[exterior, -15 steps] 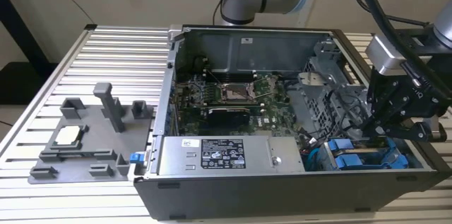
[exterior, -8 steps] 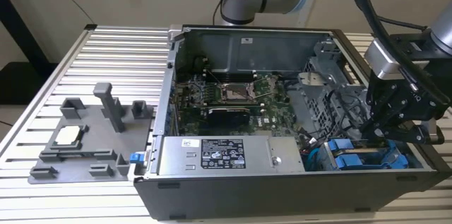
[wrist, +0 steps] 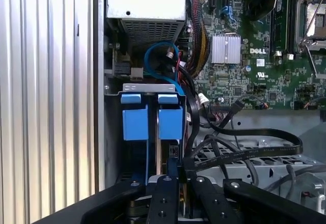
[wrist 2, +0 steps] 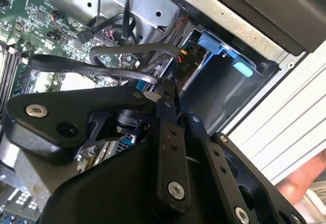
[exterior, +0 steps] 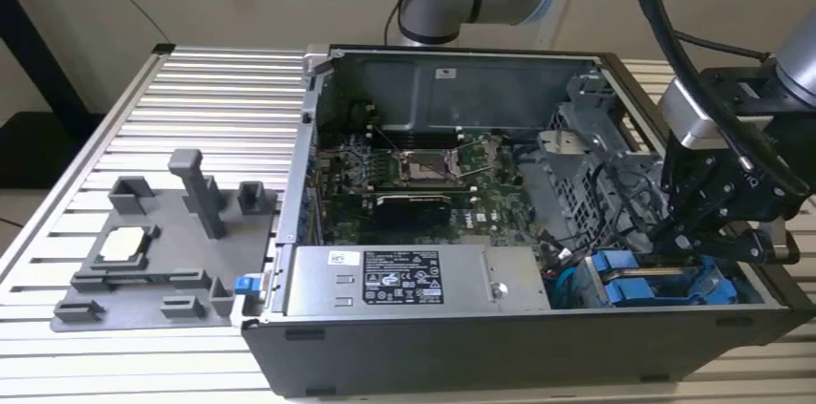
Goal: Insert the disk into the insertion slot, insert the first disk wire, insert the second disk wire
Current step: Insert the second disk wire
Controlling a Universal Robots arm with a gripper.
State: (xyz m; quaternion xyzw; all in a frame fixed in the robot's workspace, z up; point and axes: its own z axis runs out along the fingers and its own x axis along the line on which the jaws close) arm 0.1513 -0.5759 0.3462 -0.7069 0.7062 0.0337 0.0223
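Gripper [exterior: 698,232] is hanging low inside the open computer case [exterior: 382,347], at the exterior view's right, just above the drive bays; its black fingers [wrist: 165,196] are sitting together, apparently pinched on a flat black cable [wrist: 244,150] that is looping across the perforated metal cage [wrist: 254,165] toward the bays; what exactly sits between the tips is hidden, so clamped on the cable is my reading.

Two blue-framed drive carriers [wrist: 153,122] are standing side by side in the grey sheet-metal insertion slot [wrist: 150,87], blue tabs facing out; the disk [wrist: 169,123] is apparently already seated there; which of the two it is I cannot tell for sure, I am taking the one nearer the cable.

Handling judgement: disk is looking rigid and fairly heavy, with fragile internals; best held by the blue plastic frame edges or tabs, not the label face. The wire is soft and springy, resisting bends; grip is best at the stiff connector end, since the limp run will be flopping and snagging on the neighbouring black cables [wrist 2: 122,71]. Motherboard [wrist: 265,56] is lying close by, so stray pulls are risky.
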